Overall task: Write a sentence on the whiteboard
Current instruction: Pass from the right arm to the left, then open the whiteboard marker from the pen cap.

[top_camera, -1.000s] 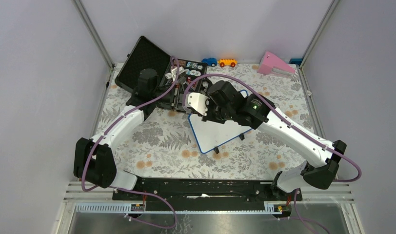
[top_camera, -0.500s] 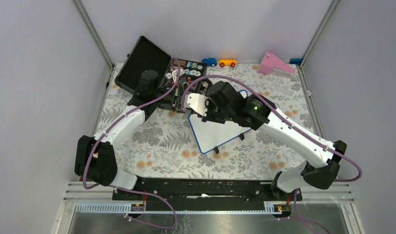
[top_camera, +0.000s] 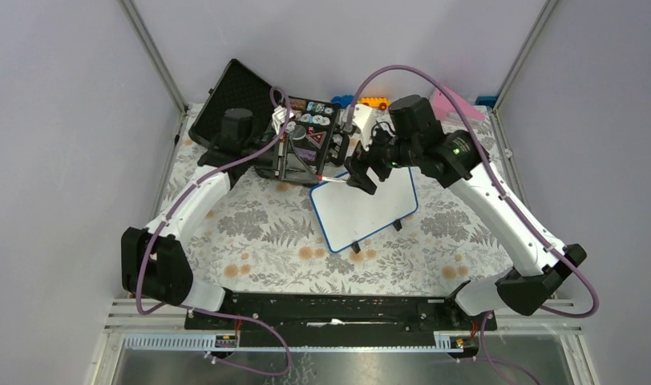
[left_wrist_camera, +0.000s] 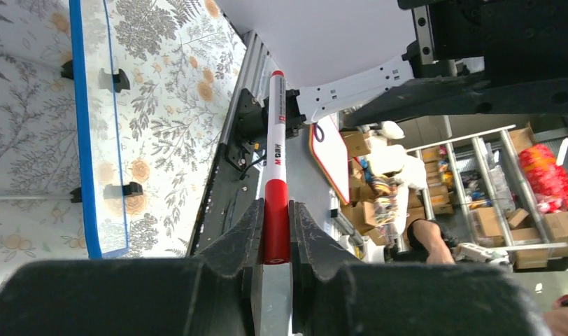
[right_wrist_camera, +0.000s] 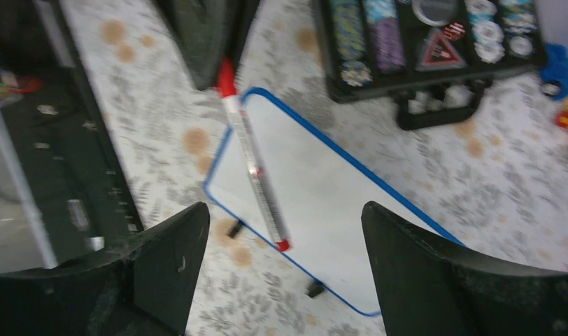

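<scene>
Propped at a tilt on the flowered tablecloth [top_camera: 250,233] near the middle of the table, just in front of the open black case [top_camera: 238,100], the whiteboard [top_camera: 362,210] is seen with its face bare. No red letters can be made out on it in any view, so the sentence is judged not yet begun.

A red-and-white marker [left_wrist_camera: 275,161] is clamped at its long red end (taken to be the cap) between the fingers of the left gripper [left_wrist_camera: 275,210]. It is held roughly level above the board's far left corner, its other end pointing toward the right gripper [top_camera: 361,172]. That gripper's fingers are spread wide with nothing between them, and in its wrist view the marker is seen below it, untouched.

The step in hand is judged to be the uncapping, or the handing over, of the marker. For the next move the right gripper would need to be lined up on the white barrel, closed on it clear of the cap, and drawn straight away so that the tip is freed.

On the barrel, red print beginning with "M" is seen, but the rest is too small to be read. The labels on the discs [right_wrist_camera: 379,49] in the case cannot be read either.
</scene>
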